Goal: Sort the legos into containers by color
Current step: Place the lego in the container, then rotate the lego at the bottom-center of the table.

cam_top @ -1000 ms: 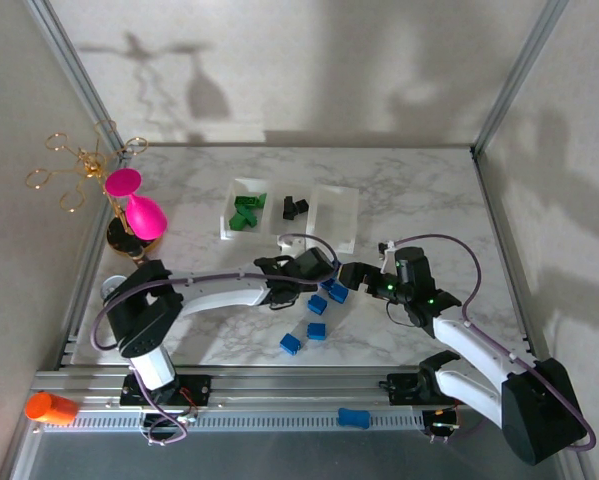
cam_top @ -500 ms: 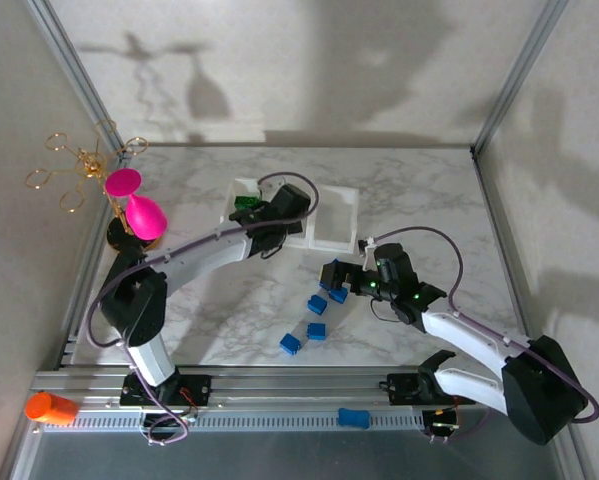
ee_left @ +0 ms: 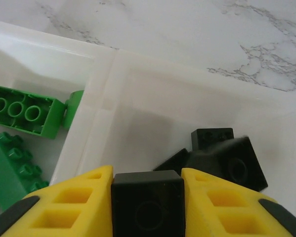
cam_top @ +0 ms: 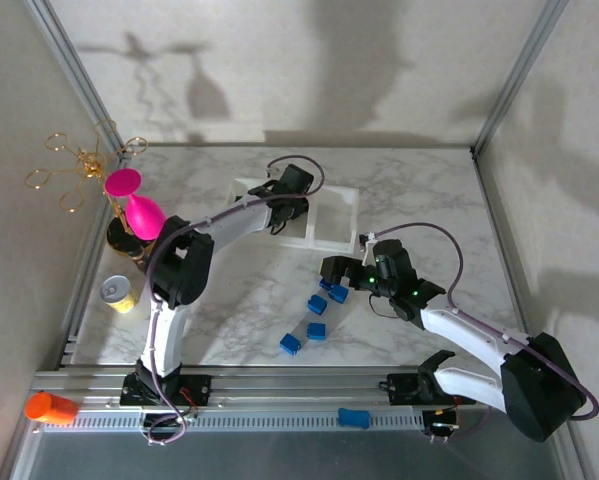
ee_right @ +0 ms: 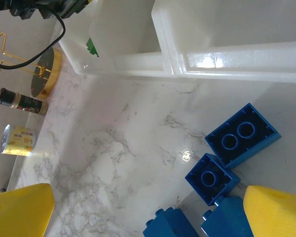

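Note:
My left gripper (cam_top: 284, 205) hovers over the middle compartment of the white containers tray (cam_top: 336, 216). In the left wrist view it (ee_left: 147, 174) is shut on a black lego (ee_left: 148, 205). Below it, black legos (ee_left: 229, 160) lie in the middle compartment (ee_left: 152, 118), and green legos (ee_left: 21, 111) fill the left one. Several blue legos (cam_top: 317, 304) lie on the marble in front of the tray. My right gripper (cam_top: 329, 268) stands open just above them; in its wrist view, blue legos (ee_right: 241, 134) lie beside its right fingertip (ee_right: 278, 212).
A yellow cup (cam_top: 119, 292) and a gold stand with pink pieces (cam_top: 129, 205) are at the left. An orange cylinder (cam_top: 49, 407) and a blue piece (cam_top: 352, 417) rest on the front rail. The tray's near wall (ee_right: 227, 61) lies close ahead of the right gripper.
My left arm has swung from the blue legos up to the tray, carrying the black lego. My right gripper has shifted left, nearer the blue legos.

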